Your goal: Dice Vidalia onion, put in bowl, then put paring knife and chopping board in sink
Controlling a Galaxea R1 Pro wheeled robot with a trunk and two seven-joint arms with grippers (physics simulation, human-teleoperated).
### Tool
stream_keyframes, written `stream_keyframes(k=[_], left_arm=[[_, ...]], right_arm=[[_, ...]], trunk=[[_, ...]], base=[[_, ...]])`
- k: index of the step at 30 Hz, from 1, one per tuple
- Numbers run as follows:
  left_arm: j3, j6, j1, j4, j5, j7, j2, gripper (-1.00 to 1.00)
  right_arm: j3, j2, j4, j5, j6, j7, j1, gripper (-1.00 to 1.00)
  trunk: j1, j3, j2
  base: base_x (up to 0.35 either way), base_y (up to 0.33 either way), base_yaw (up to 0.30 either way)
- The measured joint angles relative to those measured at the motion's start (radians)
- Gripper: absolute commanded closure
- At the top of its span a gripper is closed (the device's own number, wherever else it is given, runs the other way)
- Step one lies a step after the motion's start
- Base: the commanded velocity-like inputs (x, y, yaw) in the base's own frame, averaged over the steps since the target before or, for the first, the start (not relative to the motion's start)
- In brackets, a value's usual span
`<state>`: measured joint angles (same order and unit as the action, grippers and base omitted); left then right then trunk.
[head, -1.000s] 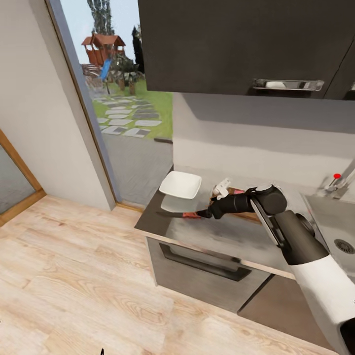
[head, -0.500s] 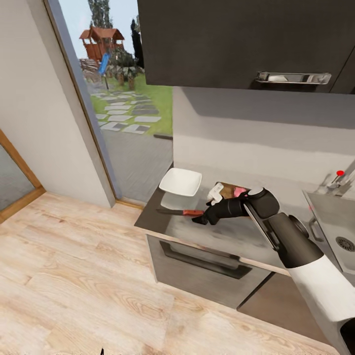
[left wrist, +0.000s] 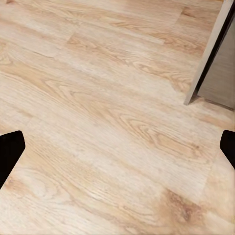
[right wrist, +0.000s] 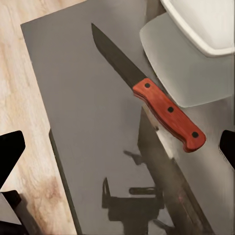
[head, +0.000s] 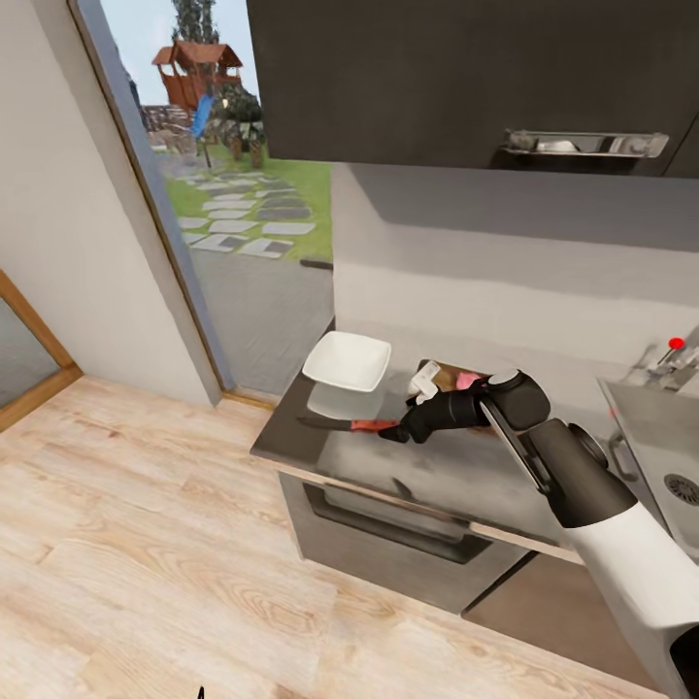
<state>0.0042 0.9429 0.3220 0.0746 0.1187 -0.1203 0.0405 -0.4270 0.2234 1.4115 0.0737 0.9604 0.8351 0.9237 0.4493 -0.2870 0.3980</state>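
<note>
Paring knife (right wrist: pixel 147 90): lies flat on the grey tabletop (head: pixel 456 476), just beside the white bowl (head: pixel 347 360), blade pointing away from the arm toward the tabletop's end, red-orange handle nearest the arm.
Handling: probably light and stiff; the dark blade looks thin and sharp, so the riveted handle is the place to take hold, across its flat sides near the middle. Lying flat on a glossy surface, it may skid if nudged from one side.
Right pincer (head: pixel 395 432): hovers low over the tabletop just behind the handle's butt; the wrist view shows its two dark fingertips (right wrist: pixel 11 152) spread wide at the picture's edges, with nothing between them.
Knife and pincer: the handle sits ahead of the spread jaws and off toward one fingertip, not yet between them.
Chopping board (head: pixel 449 374): behind the forearm, with pale and pink pieces on it.
Left pincer (left wrist: pixel 117 147): spread wide over the wood floor (left wrist: pixel 98 98), empty.
Sink (head: pixel 660 427): well apart, at the tabletop's far side.
</note>
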Motion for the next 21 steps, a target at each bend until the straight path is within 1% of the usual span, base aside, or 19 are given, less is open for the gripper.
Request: stream_keyframes(k=[6, 11, 14, 21], left_arm=[[0.001, 0.0, 0.0, 0.0, 0.0, 0.0, 0.001, -1.0], [0.001, 0.001, 0.0, 0.0, 0.0, 0.0, 0.001, -1.0], [0.001, 0.0, 0.0, 0.0, 0.0, 0.0, 0.001, -1.0], [0.001, 0.001, 0.001, 0.0, 0.0, 0.0, 0.001, -1.0]], right_arm=[[0.0, 0.0, 0.0, 0.0, 0.0, 0.0, 0.0, -1.0], [-0.002, -0.001, 0.0, 0.001, 0.0, 0.0, 0.0, -1.0], [-0.002, -0.001, 0.0, 0.001, -0.001, -0.001, 0.0, -1.0], [-0.009, -0.001, 0.0, 0.001, 0.0, -0.002, 0.0, -1.0]], trunk=[[0.0, -0.008, 0.0], [0.0, -0.009, 0.0], [0.0, -0.01, 0.0], [0.0, -0.01, 0.0]], base=[[0.075, -0.006, 0.0], [0.109, 0.088, 0.0], [0.038, 0.108, 0.0], [0.005, 0.016, 0.0]])
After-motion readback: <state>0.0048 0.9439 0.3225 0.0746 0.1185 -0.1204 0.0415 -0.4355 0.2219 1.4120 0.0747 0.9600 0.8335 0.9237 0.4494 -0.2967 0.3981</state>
